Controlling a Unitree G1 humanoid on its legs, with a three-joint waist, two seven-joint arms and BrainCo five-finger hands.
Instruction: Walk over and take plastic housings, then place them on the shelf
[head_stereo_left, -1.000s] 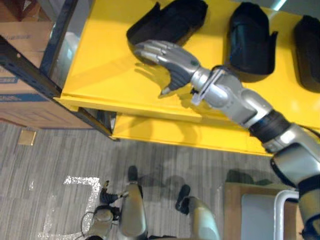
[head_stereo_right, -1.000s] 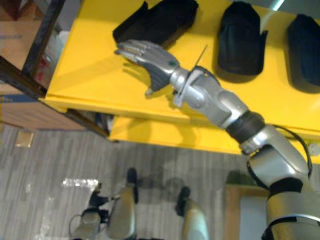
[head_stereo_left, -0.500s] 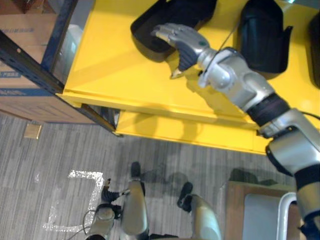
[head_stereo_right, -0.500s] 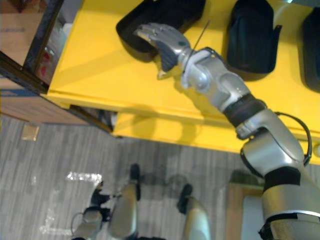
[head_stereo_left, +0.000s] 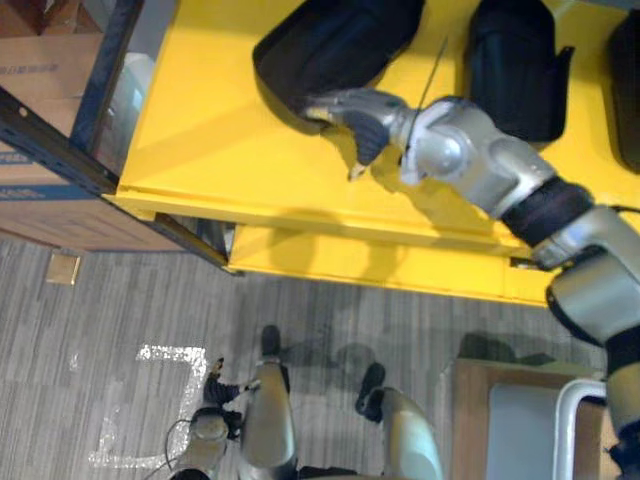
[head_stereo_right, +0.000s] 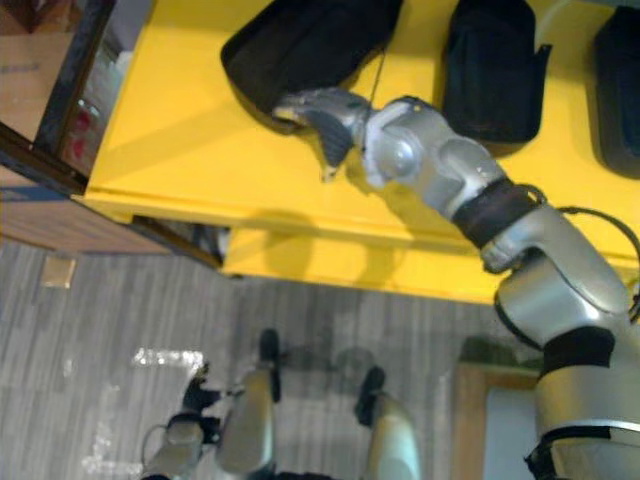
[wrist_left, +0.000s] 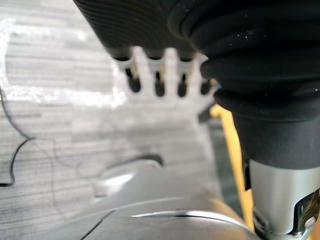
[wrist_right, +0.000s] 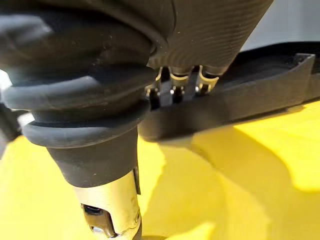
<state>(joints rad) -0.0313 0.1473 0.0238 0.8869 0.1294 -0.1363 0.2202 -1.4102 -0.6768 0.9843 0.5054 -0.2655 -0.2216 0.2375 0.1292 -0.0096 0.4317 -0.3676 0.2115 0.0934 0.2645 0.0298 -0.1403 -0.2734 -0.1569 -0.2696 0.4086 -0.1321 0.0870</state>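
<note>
Three black plastic housings lie on the yellow shelf: a left one, a middle one and a right one cut off by the view's edge. My right hand reaches over the shelf and rests against the near rim of the left housing. Its fingers lie straight along that rim, with the thumb pointing down toward the shelf. It is open and holds nothing. My left hand hangs low over the floor, its fingers relaxed.
A dark blue shelf upright runs at the left, with cardboard boxes behind it. A lower yellow shelf board juts out below. A brown cart with a grey tray and a white handle stands at the lower right.
My right hand has moved down from above the left housing onto its near rim, and the wrist has turned so the thumb points down.
</note>
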